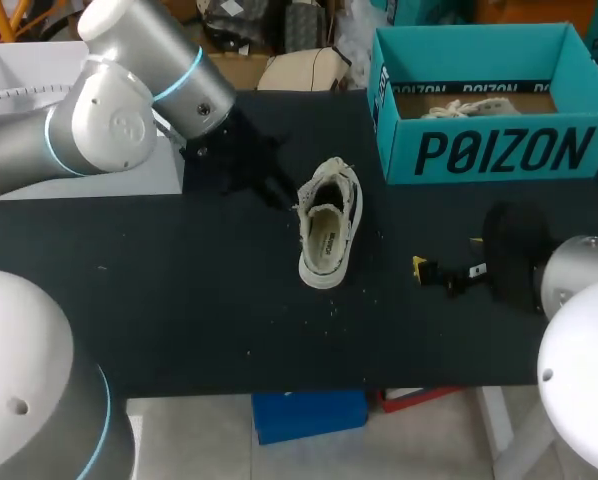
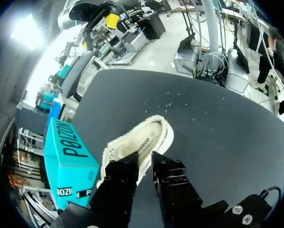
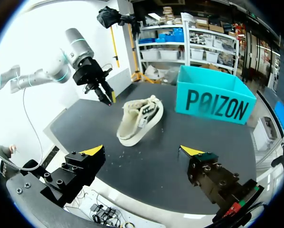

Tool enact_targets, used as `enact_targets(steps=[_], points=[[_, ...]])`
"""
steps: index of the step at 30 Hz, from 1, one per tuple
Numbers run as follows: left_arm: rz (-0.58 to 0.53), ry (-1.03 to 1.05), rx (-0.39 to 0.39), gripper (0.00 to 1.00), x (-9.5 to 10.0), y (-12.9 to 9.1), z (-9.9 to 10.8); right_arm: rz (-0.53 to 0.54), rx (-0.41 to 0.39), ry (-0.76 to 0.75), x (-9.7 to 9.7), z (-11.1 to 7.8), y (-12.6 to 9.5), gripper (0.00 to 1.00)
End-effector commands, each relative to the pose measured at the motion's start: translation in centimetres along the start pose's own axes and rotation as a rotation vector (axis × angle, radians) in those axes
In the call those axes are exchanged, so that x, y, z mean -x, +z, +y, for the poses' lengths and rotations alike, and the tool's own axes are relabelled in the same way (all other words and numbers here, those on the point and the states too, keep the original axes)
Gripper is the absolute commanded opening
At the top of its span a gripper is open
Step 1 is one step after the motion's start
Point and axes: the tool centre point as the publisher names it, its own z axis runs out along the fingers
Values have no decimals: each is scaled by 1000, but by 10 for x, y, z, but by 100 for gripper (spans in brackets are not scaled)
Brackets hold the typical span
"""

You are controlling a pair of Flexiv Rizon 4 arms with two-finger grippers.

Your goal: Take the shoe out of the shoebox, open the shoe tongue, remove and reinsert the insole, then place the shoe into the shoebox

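Already out of the shoebox (image 1: 499, 152), the white shoe (image 1: 331, 215) lies on the table (image 1: 179, 300) in front of it, opening upward. The left end effector (image 2: 145, 159) hangs at the shoe's laced end, its fingers narrow and seemingly gripping nothing. The right end effector (image 3: 143, 151) waits wide open, well apart. Opening the tongue (image 1: 335, 182) looks to be the step in hand; next, the left end effector opens and moves away from the shoe.

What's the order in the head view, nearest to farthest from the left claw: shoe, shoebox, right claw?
1. shoe: just beside the left claw, in the middle.
2. shoebox: far right, beyond the shoe.
3. right claw: near right, past the shoe on its other side.
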Motion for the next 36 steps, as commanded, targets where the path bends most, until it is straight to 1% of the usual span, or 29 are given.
enact_targets(steps=[1,4,6,7,9,11,36], points=[[110,-72,61,100,-6,-33,-3,-4,5,1,-2,-2,1,100],[98,-150,66,100,-18,-40,4,-4,5,1,-2,-2,1,100],[46,-227,65,100,-27,-44,7,-4,5,1,-2,-2,1,100],[51,-263,70,100,-32,-46,8,-4,5,1,-2,-2,1,100],[36,-314,32,100,-40,-45,9,-4,5,1,-2,-2,1,100],[32,-344,25,100,-47,-44,8,-4,5,1,-2,-2,1,100],[32,-344,25,100,-47,-44,8,-4,5,1,-2,-2,1,100]])
